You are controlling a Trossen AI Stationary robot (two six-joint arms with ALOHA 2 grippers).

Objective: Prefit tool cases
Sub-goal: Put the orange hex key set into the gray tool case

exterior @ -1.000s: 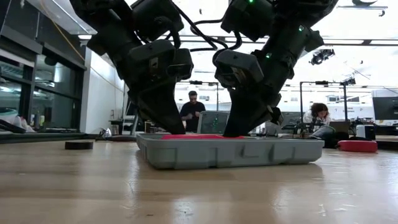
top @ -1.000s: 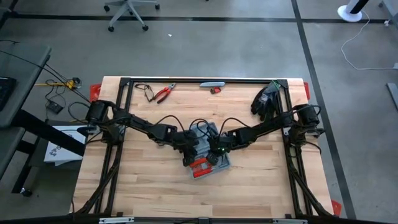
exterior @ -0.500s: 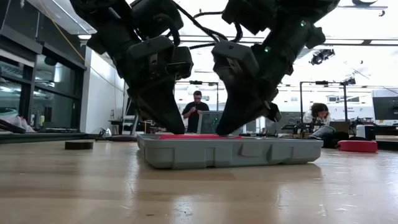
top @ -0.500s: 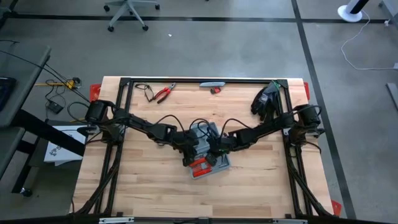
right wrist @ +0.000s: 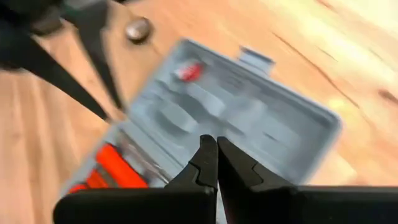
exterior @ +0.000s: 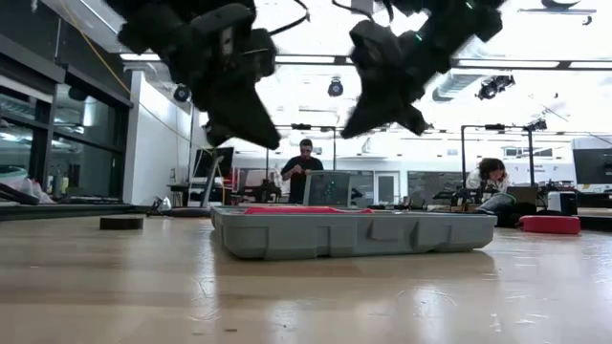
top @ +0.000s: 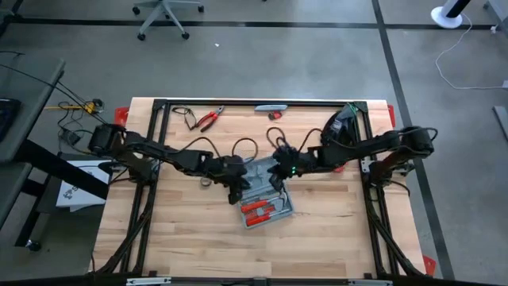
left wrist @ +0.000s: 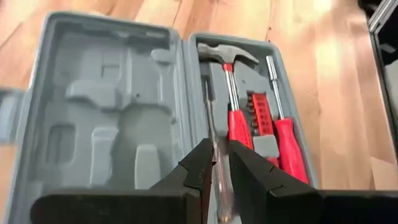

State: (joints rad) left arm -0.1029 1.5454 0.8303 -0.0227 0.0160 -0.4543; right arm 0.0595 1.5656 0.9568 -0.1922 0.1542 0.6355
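Note:
The tool case (top: 267,200) lies open and flat on the table, also seen in the low view (exterior: 354,232). One half (left wrist: 106,106) shows bare grey moulded slots. The other half holds a hammer (left wrist: 227,56), a red-handled screwdriver (left wrist: 287,149) and a thin tool (left wrist: 208,93) beside the hinge. My left gripper (left wrist: 221,144) hangs above the case (top: 237,195) with a narrow gap between its fingers and nothing in it; the thin tool shows through the gap. My right gripper (right wrist: 216,140) is shut and empty, above the case's far half (top: 277,179).
Red-handled pliers (top: 210,119), a grey bar (top: 271,106) and a small red piece (top: 275,116) lie near the far edge. A black glove (top: 340,127) sits at the far right. A small round thing (right wrist: 138,28) lies near the case. People sit in the room behind (exterior: 304,167).
Both grippers have risen from the case's inside and now hang well clear above it. The left has shifted a little toward the table's far edge, the right somewhat more. The case has stayed open and in place.

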